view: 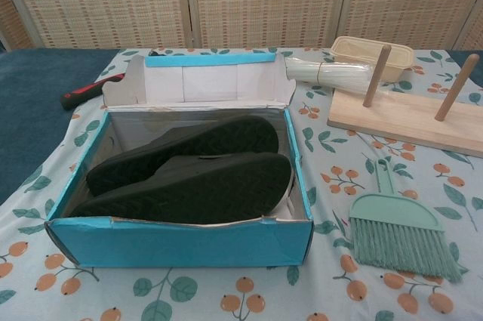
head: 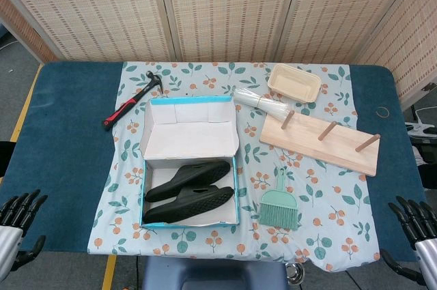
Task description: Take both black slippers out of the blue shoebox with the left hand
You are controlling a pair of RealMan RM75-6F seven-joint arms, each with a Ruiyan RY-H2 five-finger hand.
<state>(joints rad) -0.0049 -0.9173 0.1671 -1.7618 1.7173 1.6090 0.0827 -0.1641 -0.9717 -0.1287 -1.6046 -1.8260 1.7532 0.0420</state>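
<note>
The blue shoebox [head: 145,167] [view: 181,242] stands open in the middle of the floral cloth, its lid folded back. Two black slippers lie inside it side by side, one at the back [head: 188,179] [view: 189,143] and one at the front [head: 190,205] [view: 196,189]. My left hand [head: 17,218] hangs low at the left edge of the head view, fingers spread, holding nothing, well away from the box. At the right edge my right hand [head: 416,225] is likewise open and empty. Neither hand shows in the chest view.
A red-handled hammer [head: 130,102] [view: 90,89] lies left of the lid. A green hand brush [head: 278,207] [view: 396,226] sits right of the box. Behind it are a wooden peg board [head: 321,141] [view: 407,113], a bundle of white sticks [head: 263,101] and a cream tray [head: 295,82].
</note>
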